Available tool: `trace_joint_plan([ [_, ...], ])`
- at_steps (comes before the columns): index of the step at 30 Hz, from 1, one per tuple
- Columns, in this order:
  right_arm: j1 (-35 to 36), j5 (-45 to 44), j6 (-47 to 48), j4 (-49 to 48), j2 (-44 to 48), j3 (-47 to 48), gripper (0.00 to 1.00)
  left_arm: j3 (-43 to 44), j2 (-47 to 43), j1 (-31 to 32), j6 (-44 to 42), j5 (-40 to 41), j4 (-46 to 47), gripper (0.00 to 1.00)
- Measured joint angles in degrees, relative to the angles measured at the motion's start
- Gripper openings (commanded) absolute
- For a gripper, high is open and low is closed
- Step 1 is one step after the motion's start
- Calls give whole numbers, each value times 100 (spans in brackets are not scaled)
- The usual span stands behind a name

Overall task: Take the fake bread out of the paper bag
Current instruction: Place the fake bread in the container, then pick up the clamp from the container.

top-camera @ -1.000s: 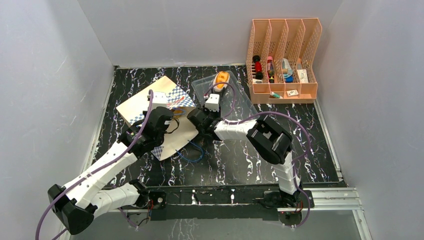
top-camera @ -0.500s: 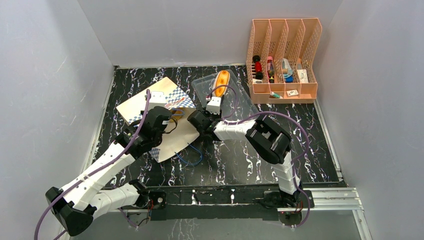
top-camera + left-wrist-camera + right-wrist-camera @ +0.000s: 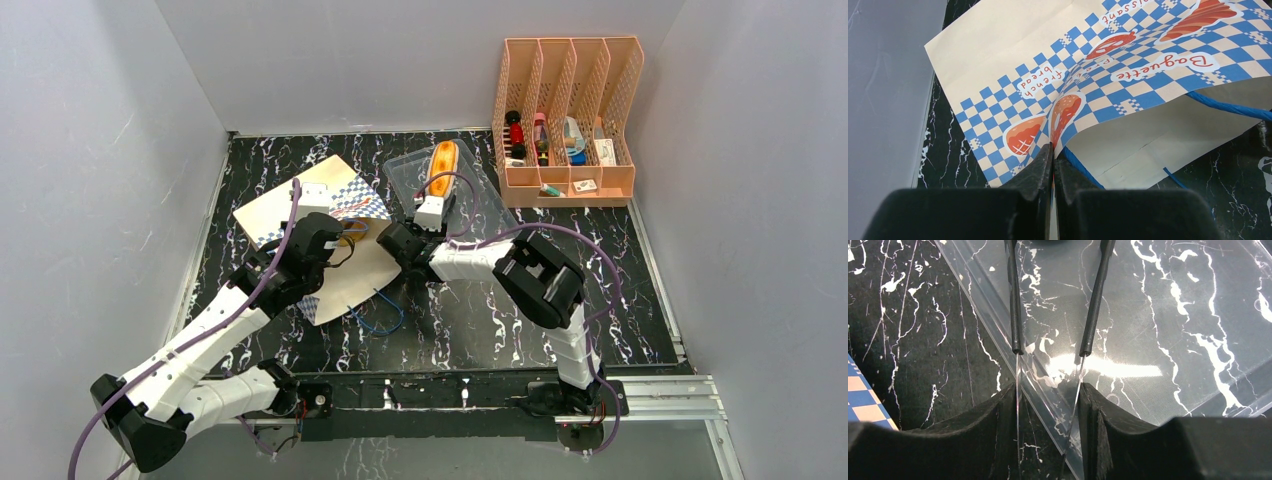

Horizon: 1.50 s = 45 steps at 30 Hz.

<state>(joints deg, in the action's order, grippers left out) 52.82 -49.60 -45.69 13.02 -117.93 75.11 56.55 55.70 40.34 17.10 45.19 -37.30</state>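
The tan paper bag (image 3: 296, 214) with its blue-and-white checkered band lies on its side at the table's left, its mouth held up open. My left gripper (image 3: 345, 233) is shut on the bag's mouth edge; in the left wrist view the jaws (image 3: 1053, 150) pinch the checkered paper bag (image 3: 1098, 65), and its pale inside shows to the right. One piece of fake bread, a long orange-tan bun (image 3: 443, 160), lies in the far end of a clear plastic tray (image 3: 492, 203). My right gripper (image 3: 434, 197) hovers over the tray's near part, part open and holding black-tipped tongs. Another piece of bread, golden-orange, shows inside the bag's mouth.
A peach-coloured file rack (image 3: 570, 120) with small items stands at the back right. The bag's blue cord handles (image 3: 380, 312) trail onto the black marbled table (image 3: 620, 290). Grey walls close in the left, back and right sides.
The right gripper has opened and drawn back a little toward me; the long bun now lies flat in the tray. The left gripper keeps its pinch on the bag.
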Motion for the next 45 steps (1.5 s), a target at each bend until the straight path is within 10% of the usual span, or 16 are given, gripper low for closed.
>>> trace_joint_plan([
  [45, 380, 175, 33, 50, 656, -667, 42, 317, 195, 0, 133, -2, -354, 0],
])
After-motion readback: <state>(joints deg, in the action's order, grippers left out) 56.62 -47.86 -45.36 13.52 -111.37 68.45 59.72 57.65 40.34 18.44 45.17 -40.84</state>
